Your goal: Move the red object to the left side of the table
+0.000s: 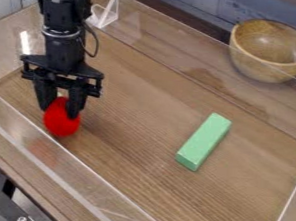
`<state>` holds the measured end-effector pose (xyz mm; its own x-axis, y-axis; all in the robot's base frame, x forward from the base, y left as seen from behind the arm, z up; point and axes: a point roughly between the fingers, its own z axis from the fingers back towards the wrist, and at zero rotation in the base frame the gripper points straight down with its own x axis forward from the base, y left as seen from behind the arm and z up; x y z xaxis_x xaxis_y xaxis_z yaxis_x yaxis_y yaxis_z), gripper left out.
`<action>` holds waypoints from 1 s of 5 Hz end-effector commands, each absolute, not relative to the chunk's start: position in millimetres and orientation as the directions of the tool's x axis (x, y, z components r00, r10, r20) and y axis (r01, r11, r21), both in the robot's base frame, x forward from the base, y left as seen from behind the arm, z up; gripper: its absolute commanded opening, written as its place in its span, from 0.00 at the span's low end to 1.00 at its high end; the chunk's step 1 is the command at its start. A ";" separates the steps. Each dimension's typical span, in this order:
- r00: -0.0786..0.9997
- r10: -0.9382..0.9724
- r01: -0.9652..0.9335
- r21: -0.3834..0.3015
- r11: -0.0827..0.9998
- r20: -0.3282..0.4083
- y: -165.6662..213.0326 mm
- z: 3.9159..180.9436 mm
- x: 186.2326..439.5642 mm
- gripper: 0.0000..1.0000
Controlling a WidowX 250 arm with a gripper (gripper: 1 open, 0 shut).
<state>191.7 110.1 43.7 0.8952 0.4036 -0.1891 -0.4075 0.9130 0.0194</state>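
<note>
The red object (62, 123), a small matte strawberry-like toy, sits on the brown wood-grain table (152, 98) near its left wall. My gripper (61, 106) points down right over it. The two black fingers stand apart, one on each side of the toy's top, so the gripper is open. The toy's upper part is partly hidden between the fingers.
A light green rectangular block (204, 141) lies on the right half of the table. A round wooden bowl (270, 49) stands at the back right. Low clear acrylic walls (27, 139) border the tabletop, and the near-left wall runs close to the toy.
</note>
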 end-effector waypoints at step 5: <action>0.906 0.418 -0.422 -0.064 0.904 -0.067 40.6 101.8 236.7 1.00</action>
<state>227.8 38.7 87.3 0.9026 0.4118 -0.1253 -0.4204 0.9059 -0.0517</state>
